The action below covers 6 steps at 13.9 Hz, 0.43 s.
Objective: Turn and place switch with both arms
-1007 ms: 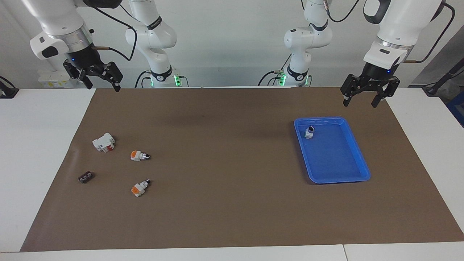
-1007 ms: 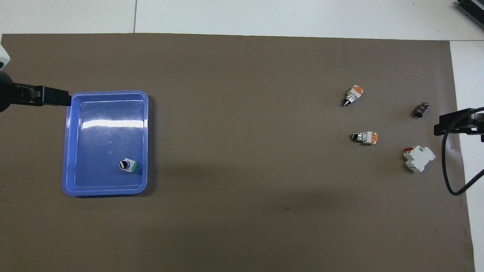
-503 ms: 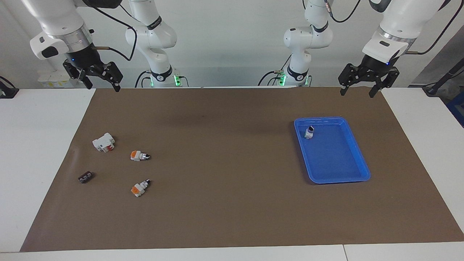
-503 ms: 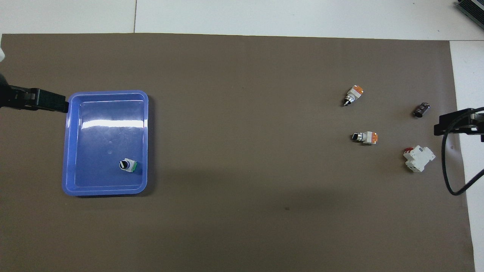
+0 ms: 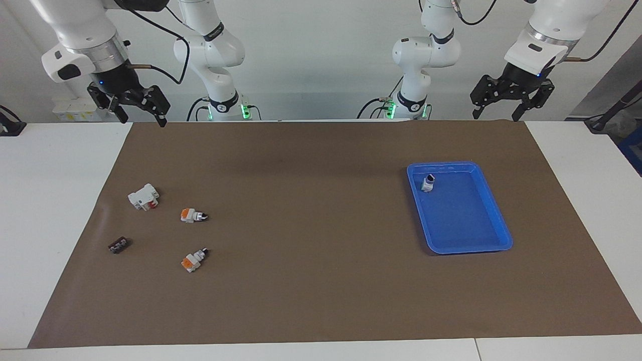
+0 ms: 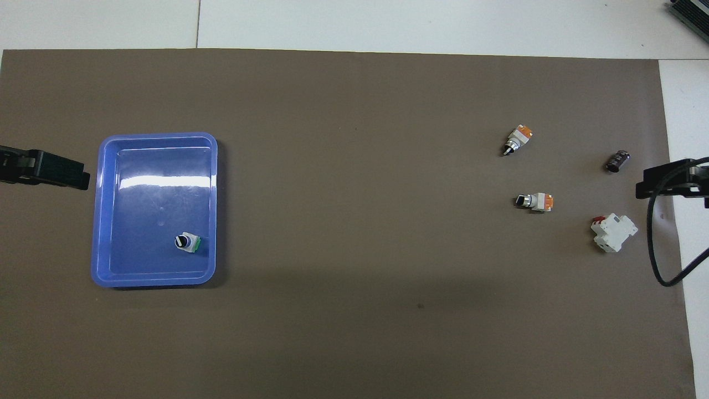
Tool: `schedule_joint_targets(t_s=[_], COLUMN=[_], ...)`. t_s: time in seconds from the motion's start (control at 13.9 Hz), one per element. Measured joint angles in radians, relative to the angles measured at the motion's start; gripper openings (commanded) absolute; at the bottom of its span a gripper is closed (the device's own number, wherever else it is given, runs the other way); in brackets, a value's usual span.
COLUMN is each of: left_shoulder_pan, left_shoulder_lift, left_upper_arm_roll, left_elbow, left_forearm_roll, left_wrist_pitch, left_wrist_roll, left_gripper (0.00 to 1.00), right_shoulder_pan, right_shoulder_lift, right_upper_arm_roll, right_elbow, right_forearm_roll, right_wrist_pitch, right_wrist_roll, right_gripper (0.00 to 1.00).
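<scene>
The switch (image 5: 428, 183), white with a green block and a black knob, stands in the blue tray (image 5: 466, 249), in the corner nearest the robots; the overhead view shows the switch (image 6: 187, 243) and the tray (image 6: 155, 281) too. My left gripper (image 5: 496, 109) is open and empty, raised over the mat's edge at the left arm's end, apart from the tray. One of its fingers (image 6: 58, 172) shows in the overhead view. My right gripper (image 5: 143, 116) is open and empty, raised over the mat's edge at the right arm's end, where the arm waits.
Toward the right arm's end of the brown mat lie two switches with orange blocks (image 5: 192, 215) (image 5: 193, 259), a white breaker with a red mark (image 5: 144, 196) and a small dark part (image 5: 118, 245).
My left gripper has risen and drawn back toward the robots, away from the tray. The switch stays in the tray. The right arm has not moved.
</scene>
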Motion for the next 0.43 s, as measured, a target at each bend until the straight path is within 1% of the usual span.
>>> schedule_joint_targets(t_s=[0.43], left_shoulder_pan=[-0.003], left_shoulder_lift=[0.000], left_upper_arm_roll=[0.009], left_elbow=[-0.002], left_forearm_roll=[0.001], left_wrist_pitch=[-0.022], left_wrist_roll=[0.000], left_gripper=[1.00], right_shoulder_pan=[0.000], right_shoulder_lift=[0.000], right_upper_arm_roll=[0.000], right_elbow=[0.000], right_forearm_roll=[0.000], right_wrist_pitch=[0.000], right_wrist_roll=[0.000], right_gripper=[1.00])
